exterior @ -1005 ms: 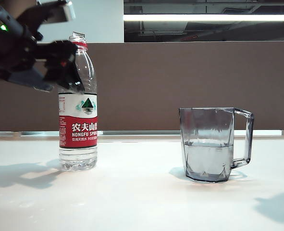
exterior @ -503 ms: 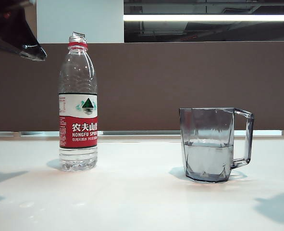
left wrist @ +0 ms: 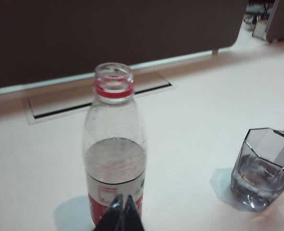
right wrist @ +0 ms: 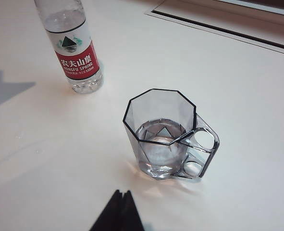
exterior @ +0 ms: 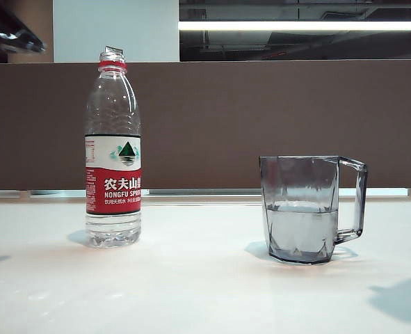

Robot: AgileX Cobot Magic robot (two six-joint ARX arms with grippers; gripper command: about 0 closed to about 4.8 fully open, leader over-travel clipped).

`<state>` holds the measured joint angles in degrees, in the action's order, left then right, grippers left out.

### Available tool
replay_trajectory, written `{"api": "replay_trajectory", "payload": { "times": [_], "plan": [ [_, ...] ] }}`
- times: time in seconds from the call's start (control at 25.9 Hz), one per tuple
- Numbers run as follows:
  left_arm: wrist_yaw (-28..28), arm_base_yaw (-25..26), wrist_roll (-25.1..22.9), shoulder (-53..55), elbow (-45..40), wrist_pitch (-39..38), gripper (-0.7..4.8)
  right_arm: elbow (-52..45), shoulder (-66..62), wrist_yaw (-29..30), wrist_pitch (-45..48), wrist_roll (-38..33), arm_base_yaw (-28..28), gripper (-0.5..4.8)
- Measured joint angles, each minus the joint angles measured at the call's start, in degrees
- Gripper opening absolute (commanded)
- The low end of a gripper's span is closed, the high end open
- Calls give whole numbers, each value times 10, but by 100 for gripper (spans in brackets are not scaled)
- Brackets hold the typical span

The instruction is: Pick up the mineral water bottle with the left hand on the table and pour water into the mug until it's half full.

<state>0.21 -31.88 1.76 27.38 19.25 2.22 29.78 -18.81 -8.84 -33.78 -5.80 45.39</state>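
We see the mineral water bottle (exterior: 113, 147) standing upright and uncapped on the table (exterior: 191, 292), well apart from the mug (exterior: 309, 209), which already holds water (exterior: 301, 229) to roughly half its height. Our left gripper (left wrist: 123, 211) hangs high, to the left and in front of the bottle, fingertips pressed together on nothing; our right gripper (right wrist: 119, 208) sits near the mug, tips likewise clenched and empty. The chief risk, we judge, is a low arm sweep clipping the open, nearly drained bottle and toppling it, or nudging the mug and slopping water. Room is generous: bare tabletop lies between the two vessels and in front of them, with only the rear slot (left wrist: 98, 98) and the partition wall (exterior: 261, 118) behind them closing things in.
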Motion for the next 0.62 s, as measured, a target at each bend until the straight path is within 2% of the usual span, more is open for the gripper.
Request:
{"api": "replay_trajectory", "payload": {
  "times": [0.15, 0.31, 0.43, 0.62],
  "plan": [
    [-3, 0, -22, -38, -14, 3, -6, 0, 0, 0, 0, 0, 0, -1],
    [-2, 13, -23, -95, -50, 16, -6, 0, 0, 0, 0, 0, 0, -1],
    [1, 63, 1, -133, -80, 14, -6, 0, 0, 0, 0, 0, 0, -1],
    [36, 143, 7, -178, -99, 15, -6, 0, 0, 0, 0, 0, 0, -1]
  ]
}}
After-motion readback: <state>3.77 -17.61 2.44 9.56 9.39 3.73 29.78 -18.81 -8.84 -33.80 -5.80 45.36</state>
